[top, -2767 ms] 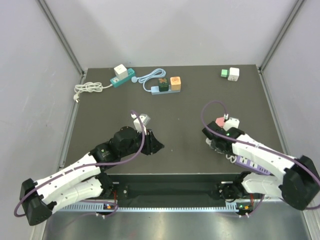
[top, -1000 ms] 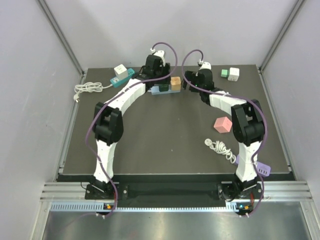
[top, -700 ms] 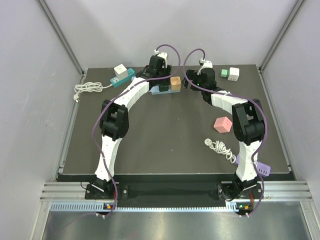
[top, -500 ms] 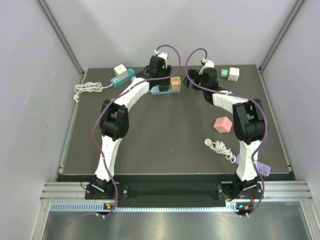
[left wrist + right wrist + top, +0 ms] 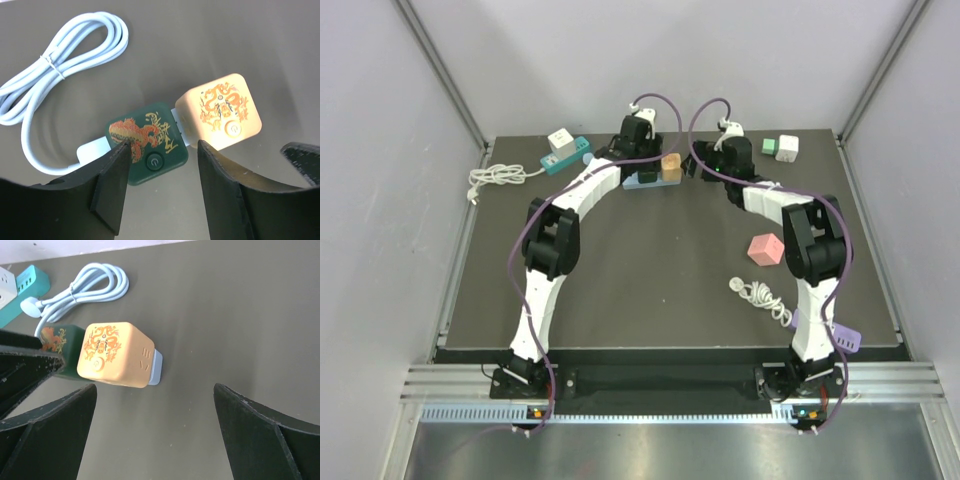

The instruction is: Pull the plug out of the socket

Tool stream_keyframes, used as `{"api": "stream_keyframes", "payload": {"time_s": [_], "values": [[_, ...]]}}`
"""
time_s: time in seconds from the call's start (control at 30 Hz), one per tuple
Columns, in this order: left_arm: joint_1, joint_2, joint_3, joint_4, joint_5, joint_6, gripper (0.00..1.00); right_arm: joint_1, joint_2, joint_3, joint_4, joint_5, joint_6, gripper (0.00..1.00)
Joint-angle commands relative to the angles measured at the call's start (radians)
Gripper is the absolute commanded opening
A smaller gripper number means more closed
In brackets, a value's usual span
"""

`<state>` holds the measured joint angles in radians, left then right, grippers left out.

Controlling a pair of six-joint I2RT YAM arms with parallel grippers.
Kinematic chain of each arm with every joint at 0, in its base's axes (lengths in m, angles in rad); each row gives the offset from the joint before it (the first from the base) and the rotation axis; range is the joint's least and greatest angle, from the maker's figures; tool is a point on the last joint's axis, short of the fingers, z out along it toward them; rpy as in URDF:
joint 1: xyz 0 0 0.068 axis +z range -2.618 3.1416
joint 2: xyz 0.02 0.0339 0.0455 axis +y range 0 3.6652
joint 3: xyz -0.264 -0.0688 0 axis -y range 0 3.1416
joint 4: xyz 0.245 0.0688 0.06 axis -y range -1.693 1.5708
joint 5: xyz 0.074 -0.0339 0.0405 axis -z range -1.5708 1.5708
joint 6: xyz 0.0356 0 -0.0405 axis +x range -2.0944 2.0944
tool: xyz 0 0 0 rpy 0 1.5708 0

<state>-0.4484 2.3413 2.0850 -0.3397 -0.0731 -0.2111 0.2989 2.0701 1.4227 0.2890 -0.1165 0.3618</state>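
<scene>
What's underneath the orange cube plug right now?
A pale blue power strip; only its end shows past the orange plug. The socket face and prongs are covered.

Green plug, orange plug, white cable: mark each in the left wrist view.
Green plug (image 5: pixel 147 142): left wrist view, top face.
Orange plug (image 5: pixel 220 112): left wrist view, top face.
White cable (image 5: pixel 52 66): left wrist view, tied middle.

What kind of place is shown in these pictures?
Most likely a robot test cell in a lab. The dark table is boxed in by plain grey walls, two arms are bolted at its near edge, and power strips and plug cubes lie spread out like practice items.
</scene>
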Motion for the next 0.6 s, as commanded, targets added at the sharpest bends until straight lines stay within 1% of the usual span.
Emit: {"api": "stream_keyframes", "payload": {"time_s": [0.0, 0.3, 0.4, 0.47, 0.5, 0.57], "values": [[0.004, 0.032, -0.013, 0.024, -0.004, -0.017, 0.59, -0.006, 0.025, 0.058, 0.032, -0.037, 0.006, 1.0], [0.004, 0.01, -0.048, 0.038, -0.002, -0.014, 0.57, -0.003, 0.096, 0.14, 0.009, -0.094, 0.043, 1.0], [0.007, 0.015, -0.055, 0.047, 0.009, -0.013, 0.52, 0.0, 0.119, 0.154, 0.033, -0.121, 0.068, 0.99], [0.007, 0.019, -0.059, 0.05, 0.01, -0.014, 0.46, 0.002, 0.134, 0.176, 0.038, -0.124, 0.095, 0.99], [0.01, 0.026, -0.059, 0.048, 0.01, -0.016, 0.44, 0.0, 0.149, 0.183, 0.042, -0.132, 0.103, 0.97], [0.013, 0.032, -0.063, 0.048, 0.015, -0.024, 0.37, 0.003, 0.169, 0.203, 0.052, -0.14, 0.12, 0.95]]}}
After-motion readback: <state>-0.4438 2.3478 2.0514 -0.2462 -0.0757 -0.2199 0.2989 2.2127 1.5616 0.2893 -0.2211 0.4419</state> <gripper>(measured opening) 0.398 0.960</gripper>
